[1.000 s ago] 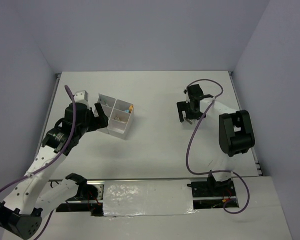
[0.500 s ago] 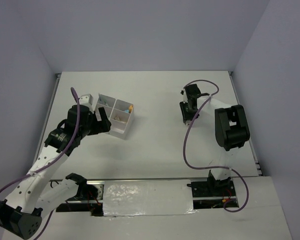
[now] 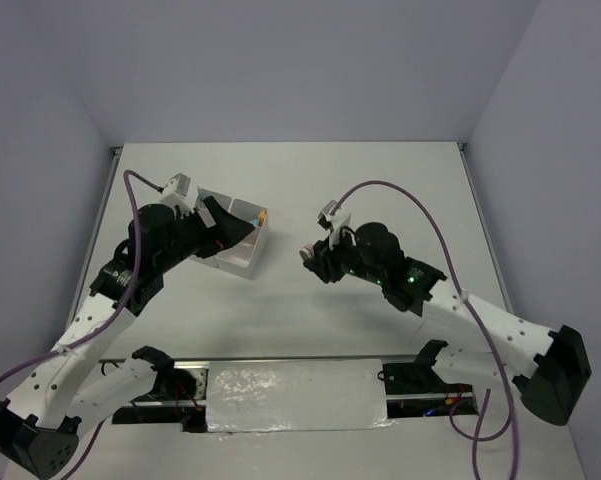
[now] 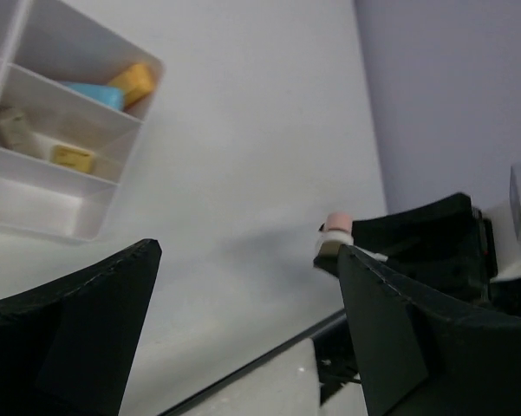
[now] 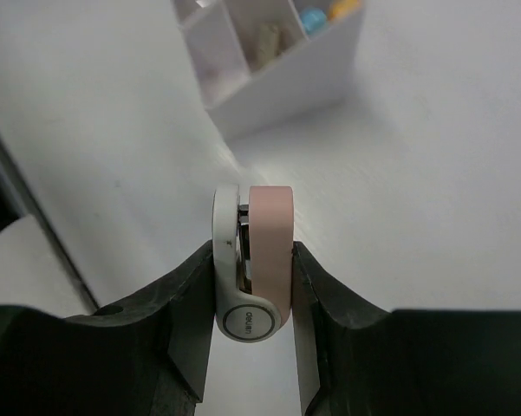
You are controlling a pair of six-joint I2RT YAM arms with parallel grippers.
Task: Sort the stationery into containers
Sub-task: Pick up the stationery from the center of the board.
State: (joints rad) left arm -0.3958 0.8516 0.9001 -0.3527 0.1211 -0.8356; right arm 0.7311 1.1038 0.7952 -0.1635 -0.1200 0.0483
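Centre of the top view: right gripper (image 3: pixel 315 256), fingers pinched on a small rounded pink-and-white plastic piece (image 5: pixel 270 232), set on edge, right of the box and apart from it. Upper left: translucent whitish four-compartment plastic box (image 3: pixel 236 263) on the white table (image 3: pixel 380 190) — blue and orange-yellow stubs in one corner cell, tan bits in the next. Left gripper (image 4: pixel 247 253) over the box, fingers spread wide, holding nothing.
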